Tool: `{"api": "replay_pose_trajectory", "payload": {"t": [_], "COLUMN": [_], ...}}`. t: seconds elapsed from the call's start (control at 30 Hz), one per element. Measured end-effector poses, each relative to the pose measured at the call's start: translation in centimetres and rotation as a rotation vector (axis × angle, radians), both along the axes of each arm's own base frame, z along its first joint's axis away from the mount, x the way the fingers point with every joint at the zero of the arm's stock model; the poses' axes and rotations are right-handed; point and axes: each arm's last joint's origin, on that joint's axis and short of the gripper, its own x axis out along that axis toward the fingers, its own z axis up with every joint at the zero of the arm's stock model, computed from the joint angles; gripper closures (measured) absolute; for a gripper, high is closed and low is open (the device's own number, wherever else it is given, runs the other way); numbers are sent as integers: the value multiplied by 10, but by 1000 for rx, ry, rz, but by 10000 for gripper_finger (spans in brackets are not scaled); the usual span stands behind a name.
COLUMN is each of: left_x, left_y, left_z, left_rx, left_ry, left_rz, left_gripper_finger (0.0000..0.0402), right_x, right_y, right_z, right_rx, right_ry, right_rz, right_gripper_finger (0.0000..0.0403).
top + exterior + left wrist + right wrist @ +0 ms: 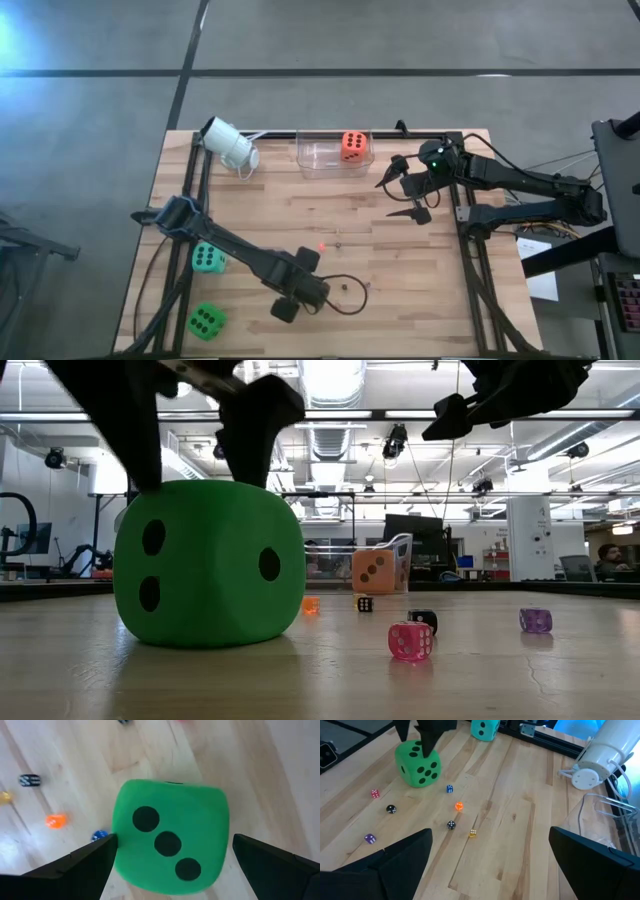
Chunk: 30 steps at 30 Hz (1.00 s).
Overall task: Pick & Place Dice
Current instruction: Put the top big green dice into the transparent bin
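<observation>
A green die (170, 837), three pips up, rests on the wooden table. My left gripper (175, 840) hangs open over it, pointing down, one finger on either side of its top (205, 490); in the high view the gripper (298, 285) hides it. A teal die (207, 258) and a second green die (205, 321) sit near the table's left edge. An orange-red die (352, 145) lies in a clear bin (320, 160) at the far edge. Tiny coloured dice (459, 806) lie scattered beside the green die. My right gripper (392, 197) waits open at the far right, above the table.
A white cylinder with a cable sits at the far left. A thin dark cable (350, 300) loops from my left gripper. Black frame rails (470, 250) run along the table's left and right sides. Bare wood lies mid-table.
</observation>
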Motion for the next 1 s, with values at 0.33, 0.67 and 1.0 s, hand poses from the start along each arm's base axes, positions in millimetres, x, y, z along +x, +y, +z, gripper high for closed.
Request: {"api": "replay_pose_trajectory", "payload": {"t": [0.33,0.67,1.0], "left_x": [1,4,4], "left_y": [3,0,0], "left_z": [-4,5,5], "left_rx": [-42,-64,-47], "left_ry": [6,-2,-4], "left_rz": [-4,-34,-57], "left_gripper_finger": [2,2,2], "right_x": [0,0,0], "right_y": [0,0,0], "right_z": [0,0,0], "right_rx": [0,0,0], "right_ry": [0,0,0], "right_rz": [0,0,0], "right_gripper_finger": [3,3,3]}}
